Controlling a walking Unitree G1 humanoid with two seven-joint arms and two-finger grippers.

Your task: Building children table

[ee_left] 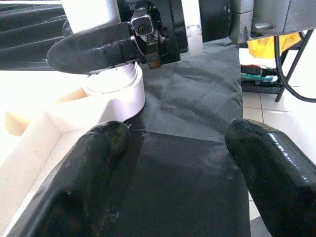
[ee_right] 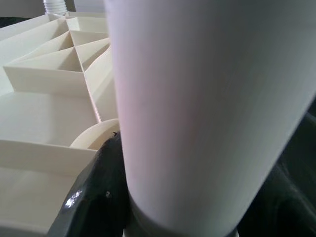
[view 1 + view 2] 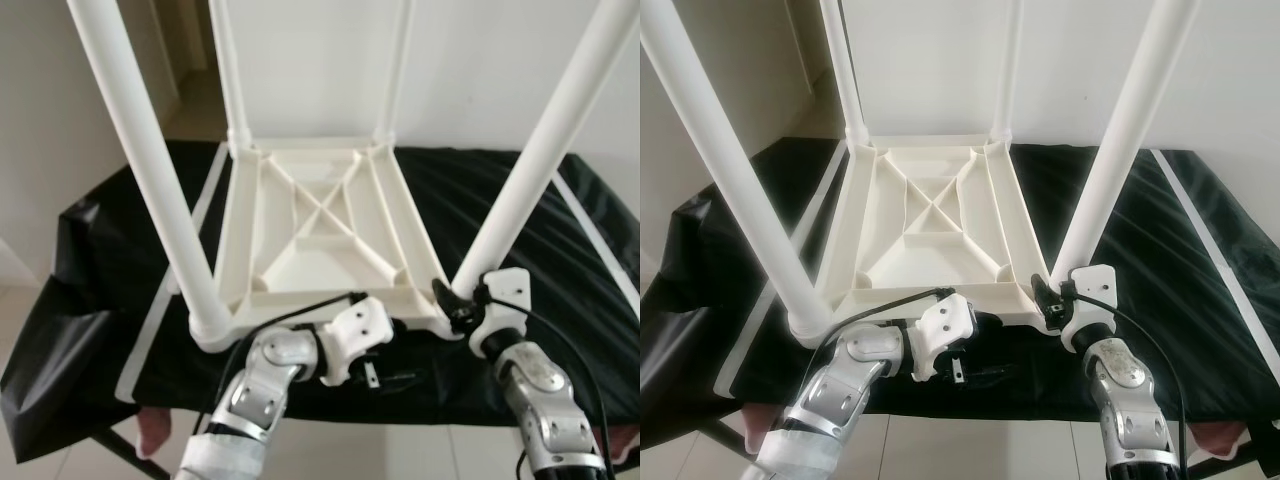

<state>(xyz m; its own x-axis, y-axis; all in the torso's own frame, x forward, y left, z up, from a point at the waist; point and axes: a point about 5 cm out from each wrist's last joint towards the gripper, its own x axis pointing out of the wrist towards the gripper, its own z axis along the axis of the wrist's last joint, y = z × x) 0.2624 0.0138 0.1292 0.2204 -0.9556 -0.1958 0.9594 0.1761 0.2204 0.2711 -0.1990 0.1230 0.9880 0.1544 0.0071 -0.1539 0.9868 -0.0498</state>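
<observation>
Even, bright daylight fills the head views, shadow-soft; the white table legs (image 3: 150, 170) bow at the edges. In the right wrist view a leg (image 2: 207, 113) looms blurred; left wrist view's fingers (image 1: 94, 168) are soft

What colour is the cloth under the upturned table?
Black cloth, clearest in the left eye view.

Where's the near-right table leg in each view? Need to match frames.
Left eye view: near-right leg slants from the upper right corner down to the tabletop's near right corner, right gripper at its base.
Right eye view: same leg, right of centre.
Left wrist view: its socket at upper left, behind the jaws.
Right wrist view: the white tube close up.
Shared landmark: ribbed tabletop underside.
</observation>
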